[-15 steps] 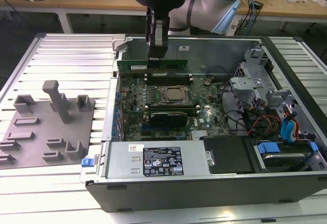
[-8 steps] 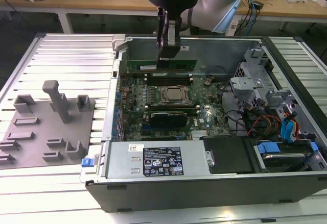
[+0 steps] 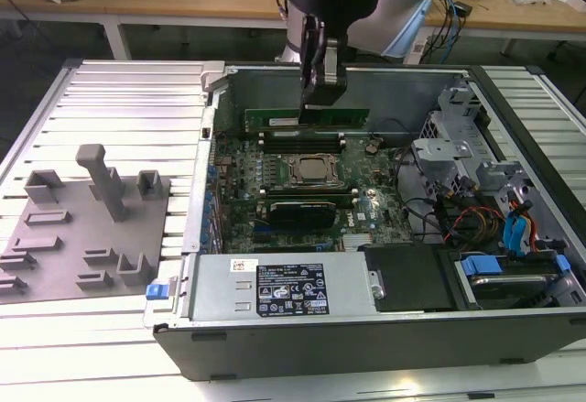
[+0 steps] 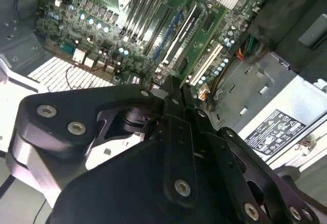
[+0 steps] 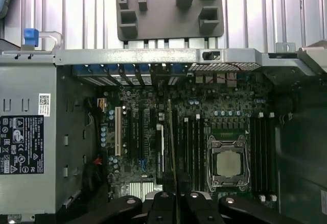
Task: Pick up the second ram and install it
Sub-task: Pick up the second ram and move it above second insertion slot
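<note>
The second ram point(image 3: 275, 118), a long dark green stick, hangs level over the open computer case, well above the board on the near side of the CPU socket point(image 3: 313, 171). My gripper point(image 3: 321, 100) is shut on its top edge near the middle. In the first wrist view the ram point(image 5: 171, 142) shows edge-on as a thin line running out from my gripper point(image 5: 176, 197), over the slots point(image 5: 191, 147) beside the CPU socket point(image 5: 228, 163). The second wrist view has my gripper point(image 4: 177, 94) with its black fingers pressed together above the motherboard point(image 4: 153, 30).
A grey fixture plate point(image 3: 82, 228) with upright blocks lies on the ribbed table at the exterior view's left. The case holds a power supply point(image 3: 275, 287) at the near side and drive bays with cables point(image 3: 494, 210) at the right. A black card stands near the socket.
</note>
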`<action>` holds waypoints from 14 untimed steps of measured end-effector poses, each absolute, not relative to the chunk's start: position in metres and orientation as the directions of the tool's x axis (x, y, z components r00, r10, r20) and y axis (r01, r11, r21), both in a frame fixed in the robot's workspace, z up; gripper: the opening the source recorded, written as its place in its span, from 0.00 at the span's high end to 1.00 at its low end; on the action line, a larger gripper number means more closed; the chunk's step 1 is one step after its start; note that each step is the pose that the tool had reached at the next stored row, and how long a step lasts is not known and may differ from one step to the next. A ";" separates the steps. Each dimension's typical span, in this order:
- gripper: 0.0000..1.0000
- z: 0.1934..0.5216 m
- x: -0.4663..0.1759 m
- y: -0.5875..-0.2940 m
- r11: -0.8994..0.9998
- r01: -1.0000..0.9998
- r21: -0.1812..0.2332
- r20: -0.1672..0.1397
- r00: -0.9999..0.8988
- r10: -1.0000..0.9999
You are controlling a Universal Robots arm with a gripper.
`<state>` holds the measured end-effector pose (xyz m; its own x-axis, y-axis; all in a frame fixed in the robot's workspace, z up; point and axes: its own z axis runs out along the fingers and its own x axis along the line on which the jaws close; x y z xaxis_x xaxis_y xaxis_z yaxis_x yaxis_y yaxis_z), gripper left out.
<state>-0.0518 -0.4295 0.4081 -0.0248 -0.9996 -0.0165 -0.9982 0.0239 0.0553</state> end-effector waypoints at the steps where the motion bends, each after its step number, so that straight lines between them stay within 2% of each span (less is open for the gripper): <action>1: 0.86 0.408 -0.051 -0.429 0.030 -0.998 0.055 -0.017 -0.031 -0.999; 4: 0.86 0.406 -0.051 -0.429 0.051 -0.997 0.056 -0.026 -0.052 -0.998; 6: 0.86 0.405 -0.050 -0.429 0.063 -0.996 0.058 -0.057 -0.066 -0.996; 14: 0.86 0.395 -0.030 -0.429 0.071 -0.995 0.065 -0.060 -0.075 -0.995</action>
